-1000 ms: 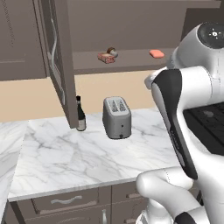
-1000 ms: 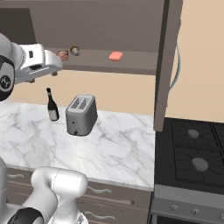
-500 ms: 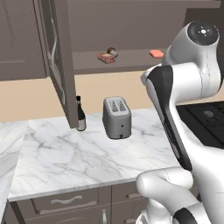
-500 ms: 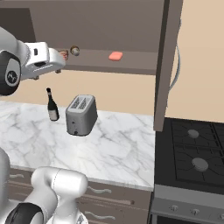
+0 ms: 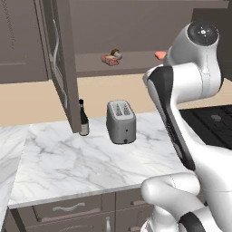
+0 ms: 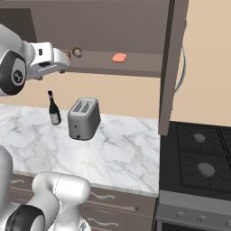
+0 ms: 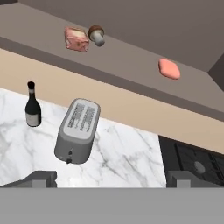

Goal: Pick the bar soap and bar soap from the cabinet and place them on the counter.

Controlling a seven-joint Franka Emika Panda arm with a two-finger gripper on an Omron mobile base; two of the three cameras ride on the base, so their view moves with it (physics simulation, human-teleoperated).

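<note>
Salmon-pink against the dark shelf, both bar soaps lie inside the cabinet [image 5: 59, 68], so I judge the task barely begun: neither bar has been lifted and nothing pink rests on the counter [image 5: 90, 167]. My gripper [image 7: 111, 177] stands with its jaws spread wide and nothing between them, held in the air out in front of the shelf and above the marble, so I read the step in hand as the approach to a first pick. Left to do, as I judge it: reach in, take one bar, set it on the marble, then repeat for the other. Right-hand bar soap [image 7: 169, 68], also visible in the left base view [image 5: 160, 55] and the right base view [image 6: 119, 57], lies flat and alone on the shelf; in the hand view its long axis runs slantwise, from upper left to lower right. Left-hand bar soap [image 7: 76, 39], seen again from the left base camera [image 5: 109, 60], lies just beside the small round knob-like object [image 7: 96, 35], close enough that I cannot tell whether they touch; its outline looks nearly square from here, so I cannot give its long axis with confidence. Toaster [image 5: 121, 121] and dark bottle [image 5: 83, 118] stand upright on the counter below the shelf, well apart from both bars.
</note>
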